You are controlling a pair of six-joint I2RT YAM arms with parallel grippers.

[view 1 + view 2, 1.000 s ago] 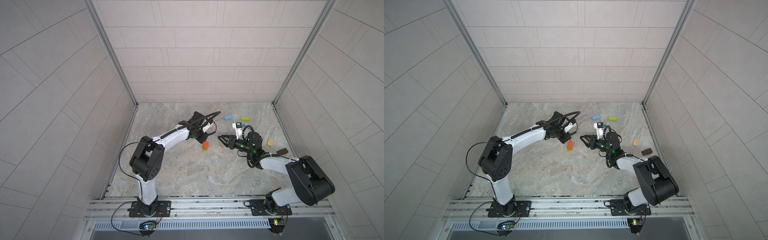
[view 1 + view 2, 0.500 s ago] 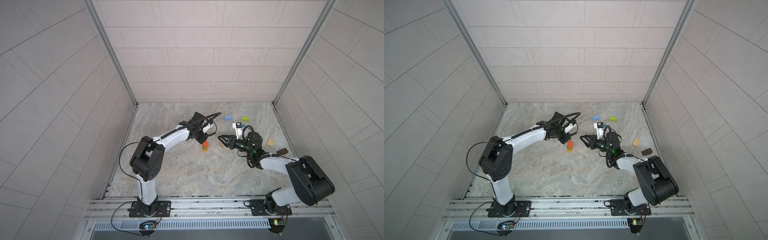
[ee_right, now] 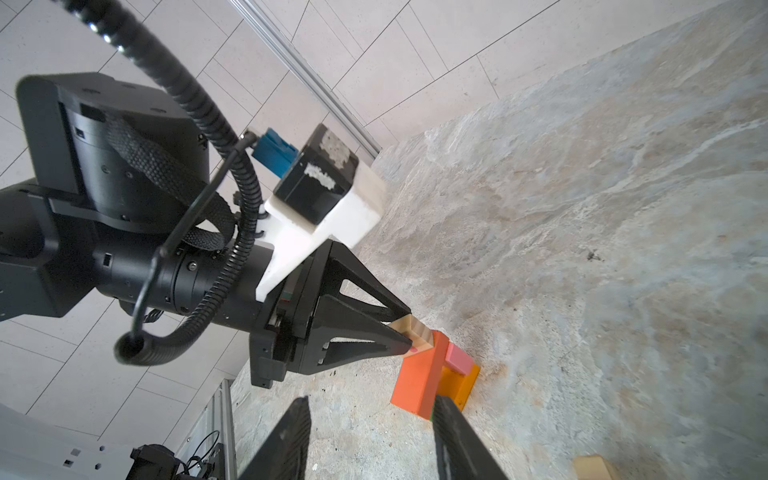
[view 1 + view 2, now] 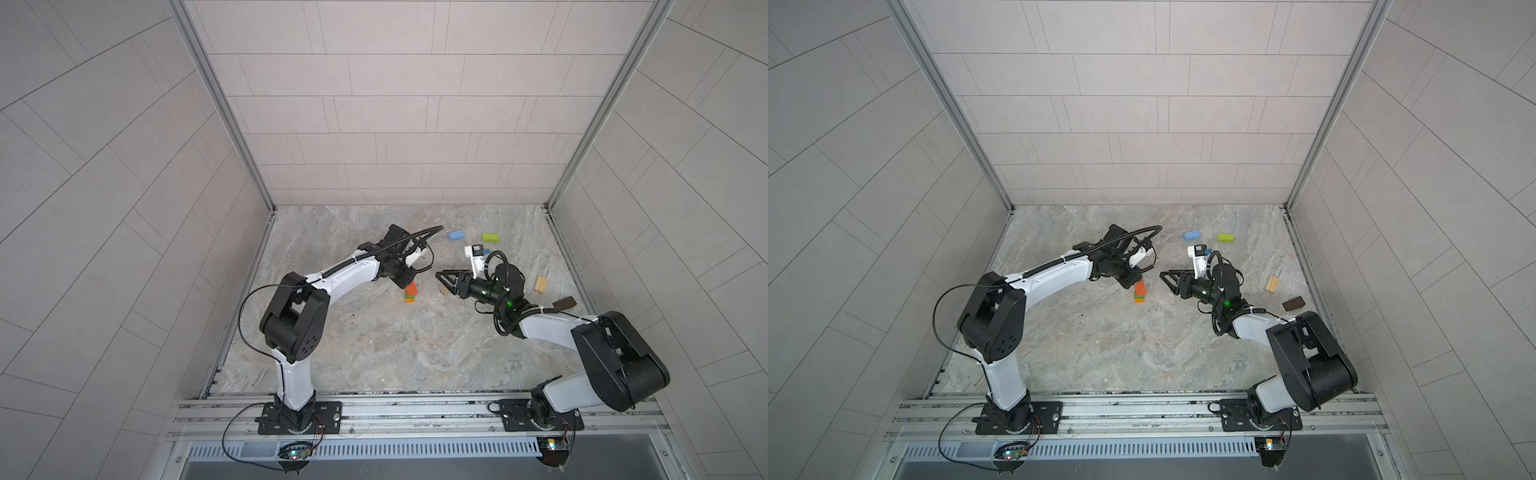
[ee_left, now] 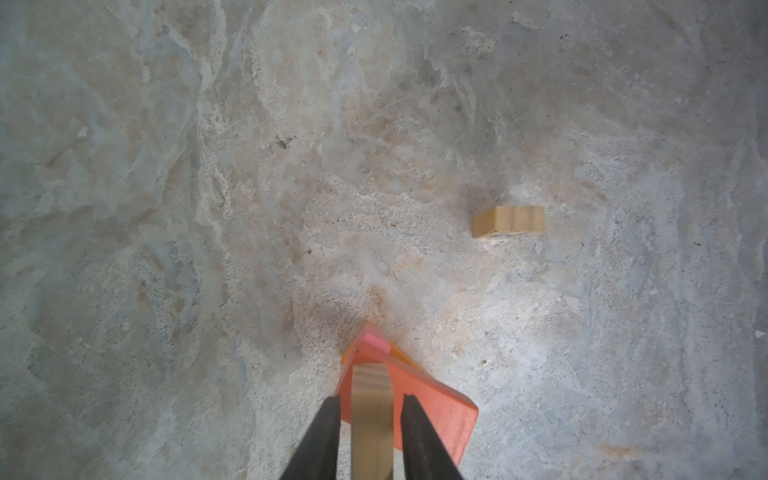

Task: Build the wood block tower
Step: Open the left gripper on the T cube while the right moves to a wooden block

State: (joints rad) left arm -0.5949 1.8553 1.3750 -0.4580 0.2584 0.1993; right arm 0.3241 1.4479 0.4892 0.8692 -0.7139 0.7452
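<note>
The tower (image 4: 410,292) (image 4: 1140,291) stands mid-floor, a short stack with an orange block (image 3: 417,382) on top, pink (image 3: 459,359) and amber (image 3: 461,384) pieces below, and a green layer in both top views. A tan block (image 5: 372,415) (image 3: 413,332) rests on the orange one. My left gripper (image 5: 371,399) (image 3: 409,336) (image 4: 405,282) straddles this tan block, open, with thin gaps on both sides. My right gripper (image 3: 372,399) (image 4: 446,280) is open and empty, just right of the tower.
Loose wood blocks lie to the right: a tan cube (image 4: 445,292) (image 5: 509,222) under the right gripper, blue (image 4: 456,235), lime (image 4: 491,237), a tan ridged one (image 4: 540,284) and dark brown (image 4: 564,303) near the right wall.
The left gripper's jaws have parted a little from the tan block on the tower. Both arms have stayed in place.
</note>
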